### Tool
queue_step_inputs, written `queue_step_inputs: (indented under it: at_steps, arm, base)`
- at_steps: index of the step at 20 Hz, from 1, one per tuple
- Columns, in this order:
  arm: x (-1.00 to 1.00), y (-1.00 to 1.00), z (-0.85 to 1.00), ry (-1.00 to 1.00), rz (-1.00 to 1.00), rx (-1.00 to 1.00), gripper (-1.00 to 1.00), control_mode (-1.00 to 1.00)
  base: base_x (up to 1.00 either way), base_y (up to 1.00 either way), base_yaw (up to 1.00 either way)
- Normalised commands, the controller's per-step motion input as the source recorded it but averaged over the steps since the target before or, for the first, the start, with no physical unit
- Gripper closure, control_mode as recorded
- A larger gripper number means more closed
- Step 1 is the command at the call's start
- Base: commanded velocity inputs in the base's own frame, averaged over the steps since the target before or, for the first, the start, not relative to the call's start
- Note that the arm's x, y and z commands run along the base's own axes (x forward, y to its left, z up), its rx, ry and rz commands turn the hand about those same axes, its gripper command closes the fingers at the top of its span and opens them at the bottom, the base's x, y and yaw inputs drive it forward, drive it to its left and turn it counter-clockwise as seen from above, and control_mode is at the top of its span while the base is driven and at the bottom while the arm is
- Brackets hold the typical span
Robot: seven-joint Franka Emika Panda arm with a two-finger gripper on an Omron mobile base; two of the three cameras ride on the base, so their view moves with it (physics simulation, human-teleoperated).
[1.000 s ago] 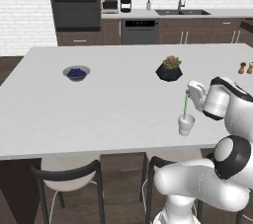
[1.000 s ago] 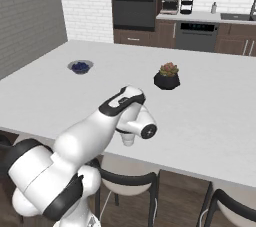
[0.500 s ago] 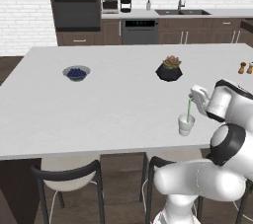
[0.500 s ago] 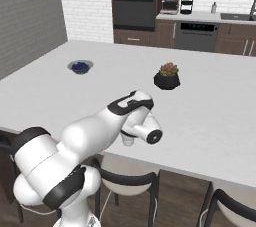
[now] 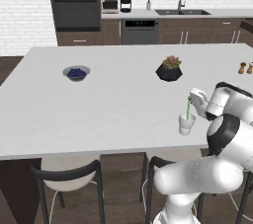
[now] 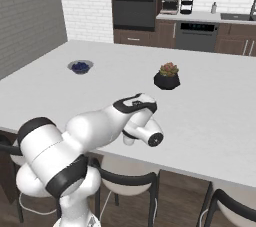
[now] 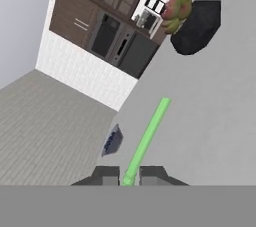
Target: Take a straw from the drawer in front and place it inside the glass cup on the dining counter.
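Home kitchen: wall oven, sink (brick backsplash), dining counter.

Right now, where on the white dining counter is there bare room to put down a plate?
The dining counter is bare between the grey bowl and the black plant pot, and along the near edge left of the glass cup. It is crowded around the cup, where the gripper holds the straw.

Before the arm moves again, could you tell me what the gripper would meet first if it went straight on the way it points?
Probably the white dining counter top: the gripper, shut on the straw, aims along it, short of the black plant pot; depth is unclear.
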Motion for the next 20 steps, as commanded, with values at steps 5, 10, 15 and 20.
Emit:
queue_step_inputs:
  at_steps: [5, 10, 15, 20]
  arm:
    - [0.01, 0.01, -0.17, 0.0, 0.0, 0.0, 1.0, -1.0]
    - [-0.37, 0.25, -0.08, 0.0, 0.0, -0.01, -1.0, -1.0]
    - [-0.32, 0.06, 0.0, -0.01, 0.0, 0.0, -1.0, -1.0]
    - [-0.01, 0.0, 0.0, -0.01, 0.0, 0.0, -1.0, -1.0]
  base:
    - [0.0, 0.0, 0.0]
    - [0.0, 0.0, 0.0]
    - [0.0, 0.0, 0.0]
    - [0.0, 0.0, 0.0]
